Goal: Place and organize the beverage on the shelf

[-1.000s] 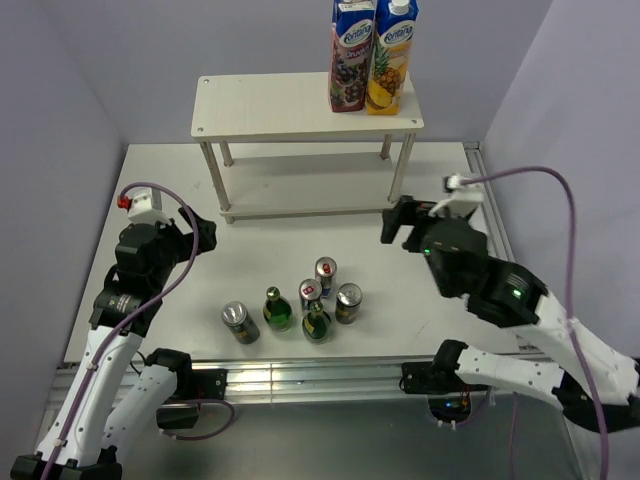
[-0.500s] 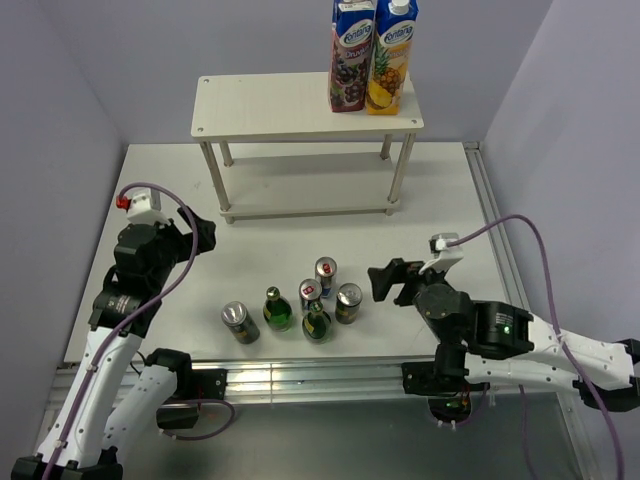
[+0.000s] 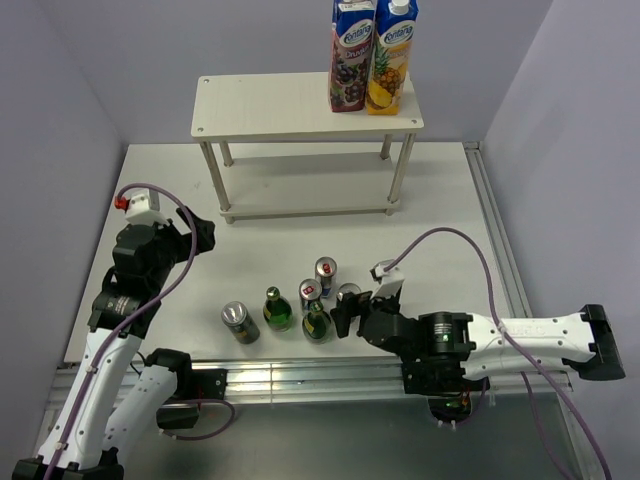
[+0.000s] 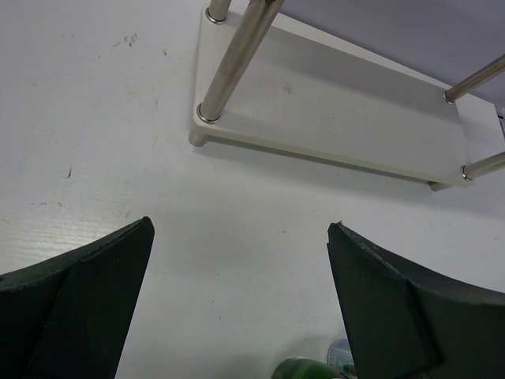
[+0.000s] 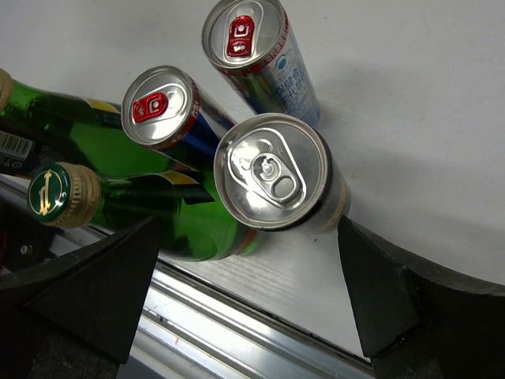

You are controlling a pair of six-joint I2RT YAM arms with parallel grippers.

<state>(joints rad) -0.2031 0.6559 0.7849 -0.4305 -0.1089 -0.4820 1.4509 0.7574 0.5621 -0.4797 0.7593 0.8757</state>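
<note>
- Near the table's (image 3: 440, 200) front edge, I log six drinks: two green bottles (image 3: 277, 310), two blue-silver cans (image 3: 325, 272), two dark cans (image 3: 238, 322); none on the shelf (image 3: 300, 105).
- Right gripper (image 5: 246, 237): fingers spread, one dark can (image 5: 272, 170) just ahead, ungripped.
- Left gripper (image 4: 241, 229): spread, holding nothing, facing the shelf's lower board.
- Shelf top: two juice cartons (image 3: 372, 55).

The left arm (image 3: 105, 345) stands folded on its own side, its white links rising from the base and its wrist bent so that the left gripper (image 3: 203, 235) points toward the right. Its dark fingers (image 4: 87, 292) are spread wide with nothing between them. The right arm (image 3: 530, 335) lies low, its elbow thrust far out to the right and its forearm running back leftward. The right gripper (image 3: 345, 315) points left, jaws likewise spread wide and gripping nothing.
</note>
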